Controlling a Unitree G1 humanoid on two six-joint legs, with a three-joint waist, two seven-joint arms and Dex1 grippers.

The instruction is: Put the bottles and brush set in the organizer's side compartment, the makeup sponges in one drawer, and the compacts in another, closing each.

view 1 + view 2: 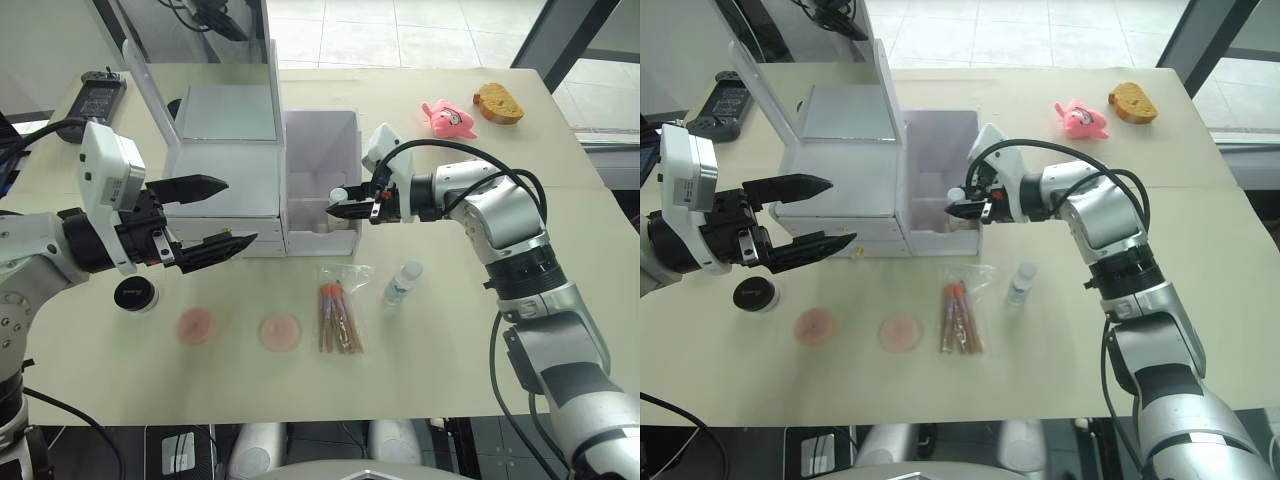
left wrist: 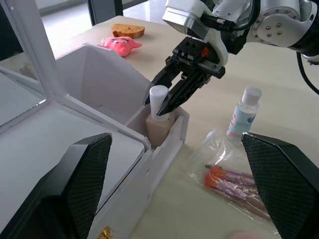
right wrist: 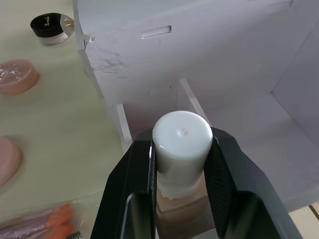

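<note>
You are working the first step — the right gripper [image 1: 349,209], at centre frame, is clamped on the white cap of the cream-beige bottle [image 2: 158,121] and is holding it upright just inside the low front wall of the side compartment [image 1: 322,160]. Whether its base is touching the bin floor is hard to make out, so I judge you should check that it is seated, then part the fingers and draw back without tipping it.

The clear bottle [image 1: 402,283] with the blue label is standing right of centre, and the bagged brush set [image 1: 339,317] is lying just left of it; both are waiting to go in the same bin. Two pink sponges [image 1: 279,331] are sitting lower left of centre, with one black-topped compact [image 1: 134,294] further left.

Your left gripper [image 1: 203,218] is hovering with fingers wide apart before the organizer [image 1: 225,165] — it is covering part of the drawer fronts, and I am finding no second compact.
</note>
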